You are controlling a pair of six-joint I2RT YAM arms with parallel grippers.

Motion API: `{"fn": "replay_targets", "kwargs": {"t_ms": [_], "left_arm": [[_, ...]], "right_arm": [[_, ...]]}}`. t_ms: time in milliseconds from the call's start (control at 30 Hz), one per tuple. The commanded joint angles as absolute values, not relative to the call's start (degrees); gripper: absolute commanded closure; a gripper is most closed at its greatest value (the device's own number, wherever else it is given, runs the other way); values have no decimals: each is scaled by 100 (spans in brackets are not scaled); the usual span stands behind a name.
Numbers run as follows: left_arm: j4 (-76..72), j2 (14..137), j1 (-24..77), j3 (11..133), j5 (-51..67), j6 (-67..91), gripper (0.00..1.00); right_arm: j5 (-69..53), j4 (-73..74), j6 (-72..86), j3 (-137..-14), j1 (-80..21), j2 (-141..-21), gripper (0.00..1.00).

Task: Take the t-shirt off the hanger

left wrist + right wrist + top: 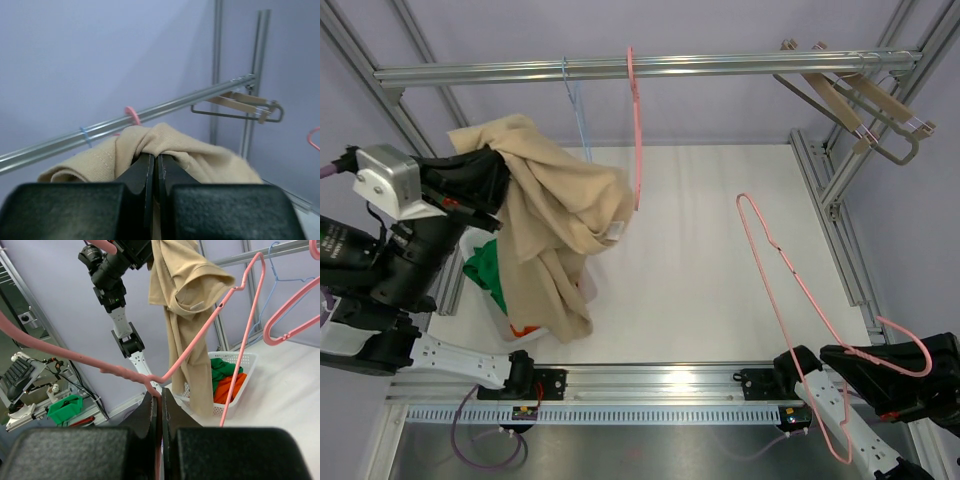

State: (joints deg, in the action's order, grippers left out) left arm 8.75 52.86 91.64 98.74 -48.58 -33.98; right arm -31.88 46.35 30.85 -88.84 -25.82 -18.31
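Starting at the left gripper: squeezed down narrow on a bunched fold of the tan t-shirt, with cloth humped up over the fingertips. Holding it high at the left side of the table, well off any hanger. Below the grip, long loose folds of shirt draping straight down over the white basket at the table's left edge. Touching the basket or just clear of it? Cannot tell. Inside the basket, green and orange clothes.

Across to the right gripper, down at the near right corner: pinched close on the wire of the pink hanger. Completely bare, that one, slanting up from the grip and out over the right side of the table toward the far left. Well apart from the shirt.

Farther out, along the far rail: a second pink hanger and a blue hanger hooked on side by side, both bare, just behind the shirt. Way over at the far right end, a bunch of wooden hangers hanging at a tilt.
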Motion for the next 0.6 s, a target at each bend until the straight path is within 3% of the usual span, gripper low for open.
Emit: {"fn": "replay_targets", "kwargs": {"t_ms": [0,133,300,467,567], "left_arm": [[37,5361,9176,10405,-5291,-4893,100],[-1096,5116,9176,10021,-5220,-5930,100],[-2309,4501,9176,8519,-5501,-6811,100],[-2935,3466,9088,6621,-6072,-6760,100],[-2683,3051,8598,5487,-6302,-5675,100]], "right_arm": [[-3067,4562,2971,-8772,-2628,-1960,100],[-3365,4185,3102,-8465,-2637,-2048,100],[-3419,4017,3138,-8280,-2628,-2171,100],[-3445,3753,3208,-7963,-2628,-2337,100],[-3463,3595,3199,-7849,-2628,-2443,100]]}}
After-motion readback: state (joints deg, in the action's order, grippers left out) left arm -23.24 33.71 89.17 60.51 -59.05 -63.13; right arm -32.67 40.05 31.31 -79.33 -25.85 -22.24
